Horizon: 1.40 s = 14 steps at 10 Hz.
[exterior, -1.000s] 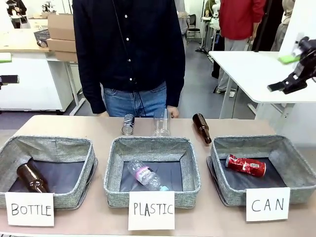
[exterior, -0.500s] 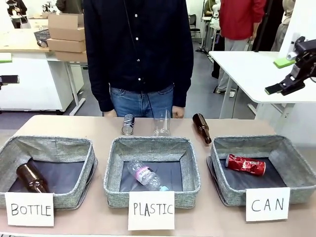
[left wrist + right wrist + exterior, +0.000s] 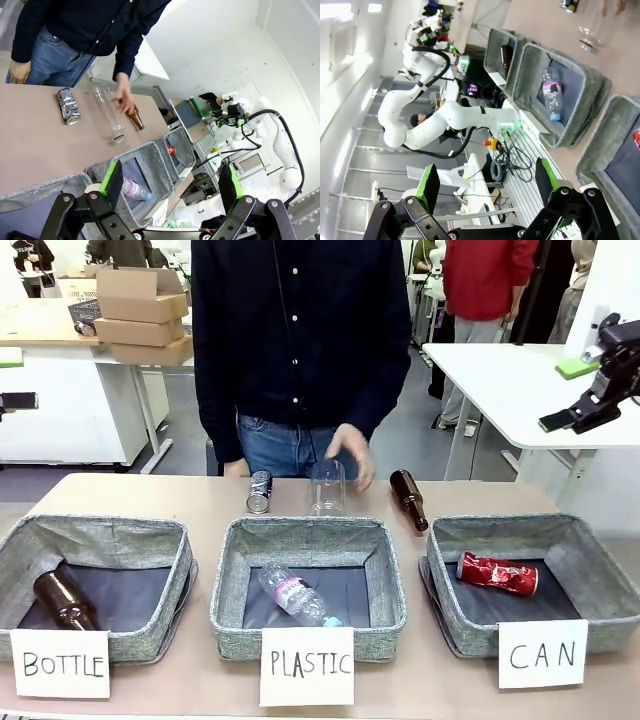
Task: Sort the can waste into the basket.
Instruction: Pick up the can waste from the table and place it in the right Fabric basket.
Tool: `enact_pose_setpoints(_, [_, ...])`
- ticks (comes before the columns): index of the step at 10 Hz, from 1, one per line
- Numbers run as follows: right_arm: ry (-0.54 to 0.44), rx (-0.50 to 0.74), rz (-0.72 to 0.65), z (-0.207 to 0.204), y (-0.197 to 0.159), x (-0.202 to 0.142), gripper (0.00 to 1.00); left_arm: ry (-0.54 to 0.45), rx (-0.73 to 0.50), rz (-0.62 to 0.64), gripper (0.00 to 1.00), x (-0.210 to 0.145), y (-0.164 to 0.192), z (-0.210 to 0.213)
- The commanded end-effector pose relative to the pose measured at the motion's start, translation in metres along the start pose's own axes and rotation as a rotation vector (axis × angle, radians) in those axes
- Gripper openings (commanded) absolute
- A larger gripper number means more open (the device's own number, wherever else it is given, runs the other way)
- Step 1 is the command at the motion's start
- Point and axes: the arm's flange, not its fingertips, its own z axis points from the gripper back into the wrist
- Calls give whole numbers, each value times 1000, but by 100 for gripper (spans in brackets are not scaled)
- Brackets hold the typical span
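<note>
**Front view.** Red can [image 3: 497, 574]: lying in CAN basket [image 3: 520, 526]; sorted. Dark can [image 3: 260, 491]: on its side on the table at the far edge, just beside the cup [image 3: 327, 488], well apart from the basket; not yet sorted. Person's hand [image 3: 352, 452]: loosely open, at the cup. Right gripper [image 3: 570, 418]: raised off to the right.

**Left wrist view.** Left gripper [image 3: 170, 180]: fingers spread, empty, well away from the dark can [image 3: 66, 105].

**Right wrist view.** Right gripper [image 3: 485, 177]: fingers spread, empty.

**Progress.** Judged half done.

The left gripper [image 3: 171, 172] and right gripper [image 3: 486, 172] gape wide.
</note>
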Motion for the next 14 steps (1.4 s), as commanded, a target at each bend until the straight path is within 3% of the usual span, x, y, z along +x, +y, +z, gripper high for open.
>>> enact_pose_setpoints(1, [-5, -14, 27, -1, -2, -2, 100, -17, -18, -22, 100, 1, 0, -3])
enact_pose_setpoints(4, [-5, -14, 27, -1, -2, -2, 100, 0, 0, 0, 100, 0, 0, 0])
enact_pose_setpoints(5, [-5, -14, 27, -1, -2, -2, 100, 179, 196, 39, 100, 30, 16, -33])
enact_pose_setpoints(6, [-5, -14, 27, -1, -2, -2, 100, 289, 433, 73, 100, 50, 37, -70])
enact_pose_setpoints(7, [-5, -14, 27, -1, -2, -2, 100, 419, 510, 67, 100, 61, 54, -108])
enact_pose_setpoints(8, [-5, -14, 27, -1, -2, -2, 100, 474, 605, 36, 100, 67, 67, -147])
enact_pose_setpoints(9, [-5, -14, 27, -1, -2, -2, 100, 536, 609, 18, 100, 70, 76, -176])
enact_pose_setpoints(11, [-5, -14, 27, -1, -2, -2, 100, 516, 473, 86, 100, 65, 85, -216])
enact_pose_setpoints(12, [-5, -14, 27, -1, -2, -2, 100, 477, 592, -21, 100, 50, 82, -204])
enact_pose_setpoints(14, [-5, -14, 27, -1, -2, -2, 100, 477, 592, -21, 100, 50, 82, -204])
